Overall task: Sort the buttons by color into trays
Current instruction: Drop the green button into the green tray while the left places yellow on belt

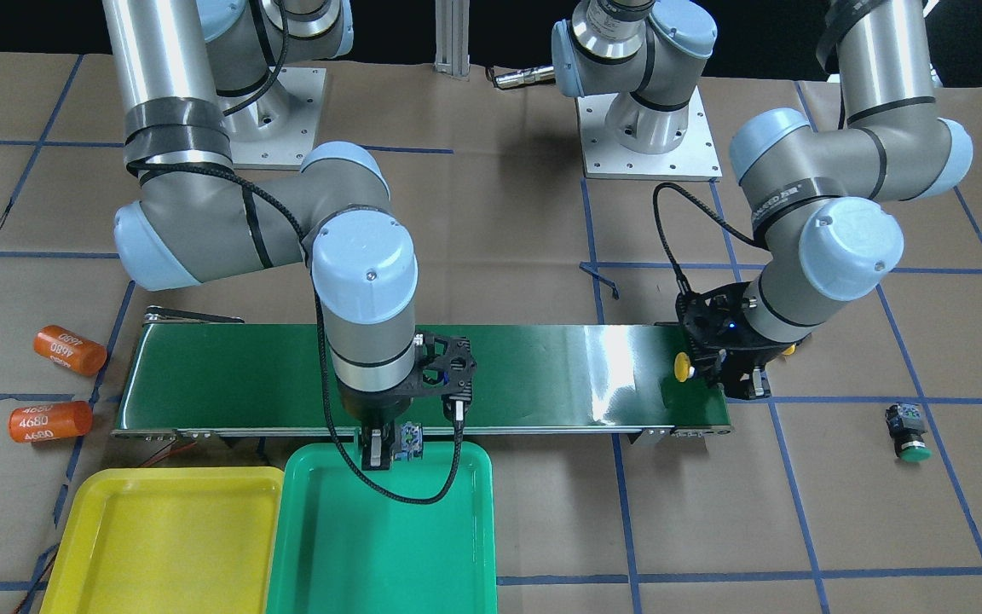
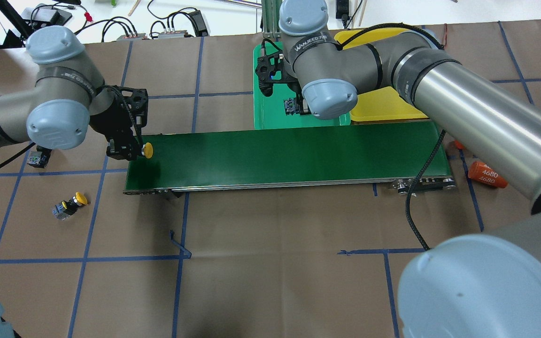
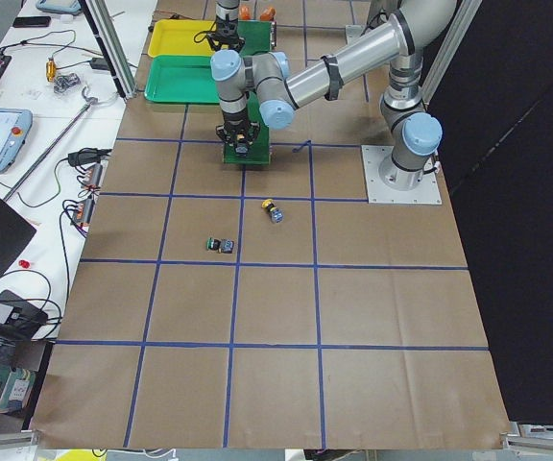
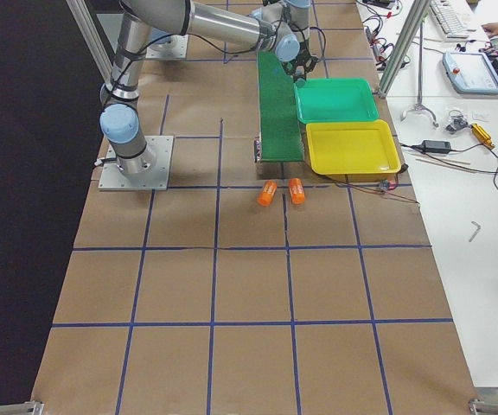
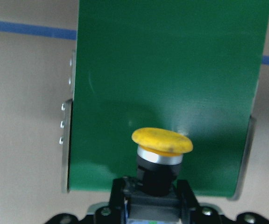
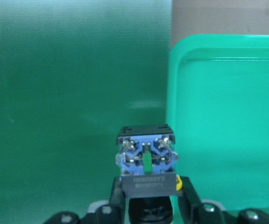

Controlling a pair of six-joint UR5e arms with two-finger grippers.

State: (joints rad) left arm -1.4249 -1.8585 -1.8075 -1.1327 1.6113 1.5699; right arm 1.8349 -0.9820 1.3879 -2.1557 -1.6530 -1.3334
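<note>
A yellow button (image 5: 162, 142) is pinched by its black body in the left gripper (image 5: 153, 196), and its cap is held out over the end of the belt (image 1: 542, 375), just above the surface. A second button (image 6: 146, 156) is clamped in the right gripper (image 6: 148, 198). Its bluish block is turned to the wrist camera and its cap is mostly hidden, so its colour cannot be told. It is held where the belt's edge meets the rim of the green tray (image 1: 457, 554), over which the gripper's cable (image 1: 410, 499) is looped. The yellow tray (image 1: 158, 546) is set alongside, rims meeting. On the paper near the left arm lie a loose yellow button (image 2: 70, 205) and a green button (image 1: 909, 433), the latter largely masked by that arm in the overhead view. Two orange cylinders (image 1: 70, 350) lie past the belt's other end.
</note>
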